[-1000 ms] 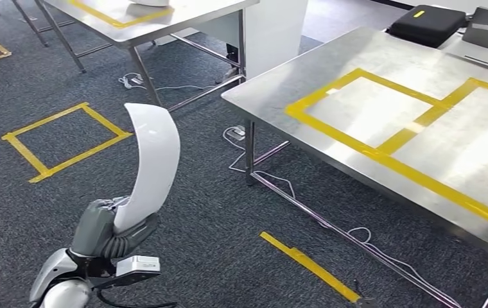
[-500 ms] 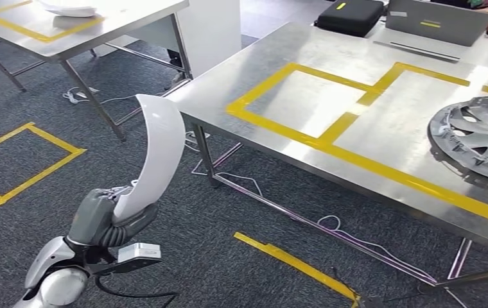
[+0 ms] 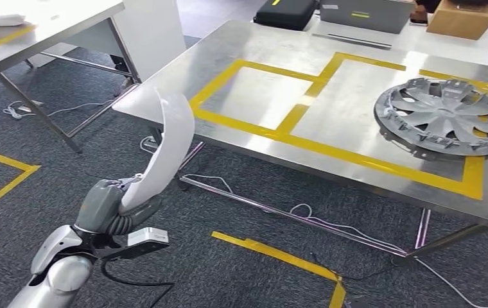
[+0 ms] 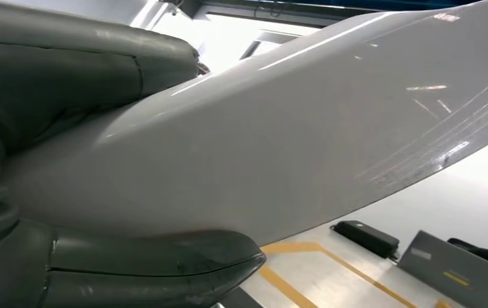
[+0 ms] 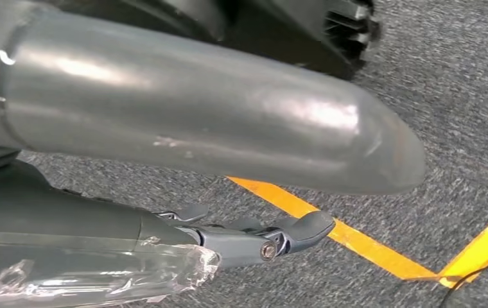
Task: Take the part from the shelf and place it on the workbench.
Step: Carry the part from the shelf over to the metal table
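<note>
Gripping the white curved part [image 3: 164,151] by its lower end, the left hand [image 3: 114,212] is holding it upright, short of the workbench [image 3: 357,167] ahead and rightward. Close up, fingers [image 4: 151,263] are clamping it. Hanging floorward, the right hand [image 5: 216,128] is holding nothing, fingers apart.

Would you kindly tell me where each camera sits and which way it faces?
Head: high on the body, facing down at the workbench; left robot hand holds the white part.
Left wrist: behind that robot hand, along the part.
Right wrist: faces the carpet; right robot hand open.
Shared: part, head and left wrist.
</note>
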